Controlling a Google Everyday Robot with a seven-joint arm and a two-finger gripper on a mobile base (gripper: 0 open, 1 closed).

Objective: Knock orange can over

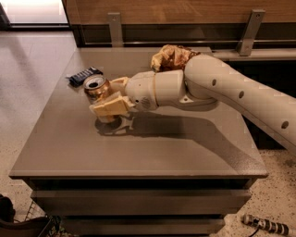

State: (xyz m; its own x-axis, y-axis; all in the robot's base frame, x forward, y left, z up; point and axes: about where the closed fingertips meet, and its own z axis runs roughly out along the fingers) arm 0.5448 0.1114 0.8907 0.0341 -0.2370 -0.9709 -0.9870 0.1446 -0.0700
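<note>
My arm (240, 95) reaches in from the right, low across the grey table (138, 152), and the gripper (102, 96) is out over the table's left half. I'm on the orange can (96, 86) right now: one cream finger crosses the front of its body on the near side, the other sits against its far side, and the can is pinched between them. So my hand is clamped on the can, not loose.

The can isn't upright. It leans, its silver pull-tab top tipped up and toward the left, plainly showing, while its lower end pokes out beneath my near finger just above the tabletop. I can't tell whether that lower edge touches the surface. A dark shadow lies right beneath the can and my wrist.

Just beyond the can, toward the back-left corner, lies a small dark flat packet (84, 75), near the can but apart from it. Over at the back of the table, the brown-and-yellow snack bag (172, 56) lies crumpled, partly hidden behind my arm's thick elbow section and well apart from the can.

Behind the table runs a wood-panelled wall (185, 11) with two metal brackets. The floor (27, 83) to the left is pale and speckled.
</note>
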